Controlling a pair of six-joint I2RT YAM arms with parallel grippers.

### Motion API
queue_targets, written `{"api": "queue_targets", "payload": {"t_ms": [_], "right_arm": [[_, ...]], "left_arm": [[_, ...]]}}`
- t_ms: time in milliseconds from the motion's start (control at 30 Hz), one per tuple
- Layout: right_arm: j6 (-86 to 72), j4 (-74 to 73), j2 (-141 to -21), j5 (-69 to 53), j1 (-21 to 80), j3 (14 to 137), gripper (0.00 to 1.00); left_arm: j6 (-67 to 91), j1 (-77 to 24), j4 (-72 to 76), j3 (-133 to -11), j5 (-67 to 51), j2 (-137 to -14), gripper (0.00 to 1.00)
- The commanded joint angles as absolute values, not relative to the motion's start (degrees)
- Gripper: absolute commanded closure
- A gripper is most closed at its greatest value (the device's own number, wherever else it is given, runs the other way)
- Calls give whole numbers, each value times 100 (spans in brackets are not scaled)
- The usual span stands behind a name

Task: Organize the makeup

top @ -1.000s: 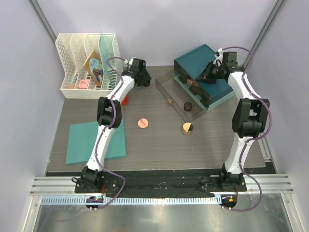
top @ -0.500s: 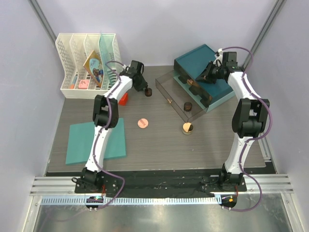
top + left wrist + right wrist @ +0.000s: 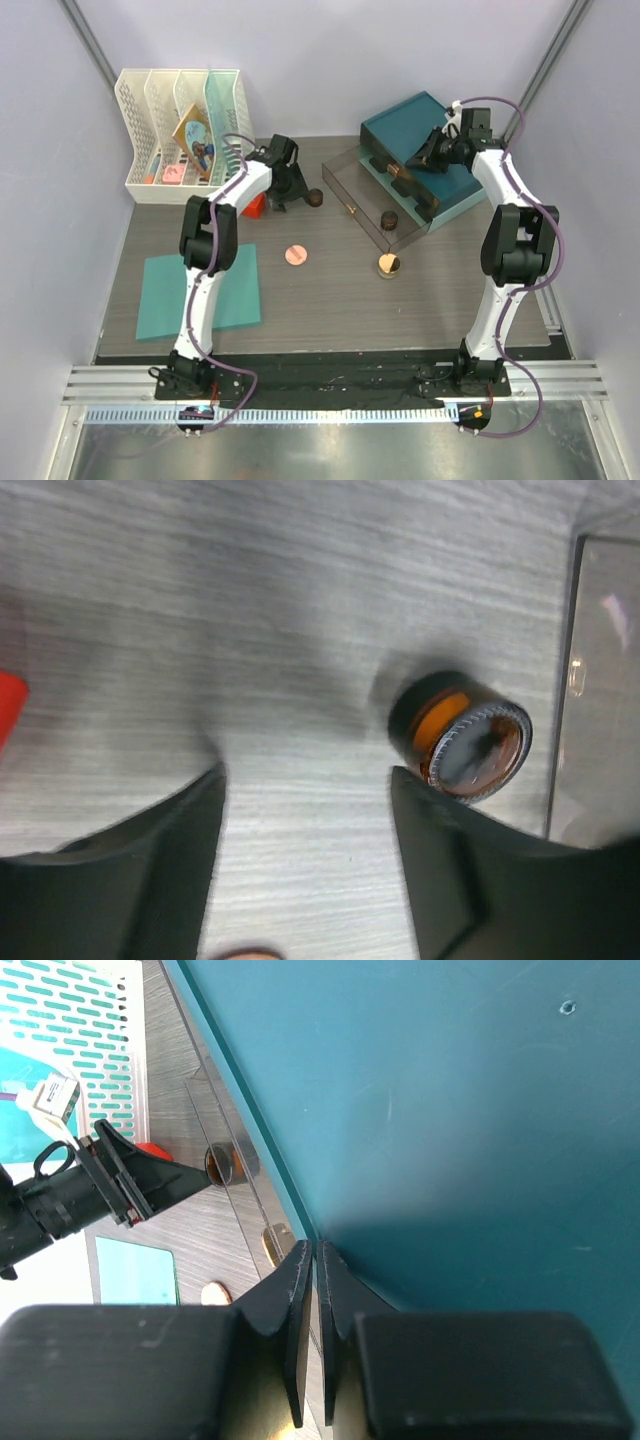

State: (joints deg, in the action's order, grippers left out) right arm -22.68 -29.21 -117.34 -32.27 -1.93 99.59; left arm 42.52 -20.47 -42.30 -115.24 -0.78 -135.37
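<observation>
**Brown jar standing on end next to the clear drawer**

The little brown jar [image 3: 460, 735] is standing on end on the grey wood-grain table [image 3: 330, 300]. One round end faces the wrist cam, with amber glass showing behind a ribbed rim. It sits just beside the smoky clear drawer [image 3: 345, 175] and just past one fingertip of the left gripper [image 3: 305, 780]; I can't see any contact. Those black fingers are spread wide with only bare table between them.

The left arm [image 3: 215, 235] is stretched far out, folded at the elbow, with the wrist aimed down. A red thing [image 3: 8, 705] sits off to its other side.

As for the other makeup, a second jar [image 3: 389, 219] stands inside the drawer. A gold-lidded jar [image 3: 388, 265] is just in front of it. The flat pink compact [image 3: 295, 254] is out mid-table.

The right arm [image 3: 515, 240] reaches up over the smooth matte teal box [image 3: 400, 125]. The right gripper [image 3: 313, 1250] has its fingers squeezed nearly together at the box's edge, just a sliver between them. I can't tell if they're pinching anything.

At the back left is a white perforated rack [image 3: 150, 110], and a flat teal mat [image 3: 165, 290] lies nearer.
</observation>
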Motion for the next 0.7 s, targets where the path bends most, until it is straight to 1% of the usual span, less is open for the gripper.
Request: {"api": "queue_targets", "payload": {"t_ms": [0,67,133,200,400,667], "right_arm": [[-1740,-4808,-12578,-1793,-176,9097,86],[-1740,-4799,-12551,-1784,-176,9062,86],[-1740,-4790,-12533,-1784,-176,9035,86],[-1731,-4781,-12507,-1775,-176,8983,86],[-1731,-4746,-12472,-1784,-167,8877,86],[-1731,-4755,-12437,-1793,-167,8895,86]], "left_arm": [[4070,-2144,-4140,-11356,-53,-12938,29],[4008,-2214,-4000,-11277,-35,-12806,26],[3982,-2259,-3946,-11268,-44,-12710,25],[3938,-2338,-3859,-11285,184,-12674,24],[3938,-2522,-3849,-11706,158,-12937,22],[3981,-2742,-4499,-13262,334,-13974,20]]}}
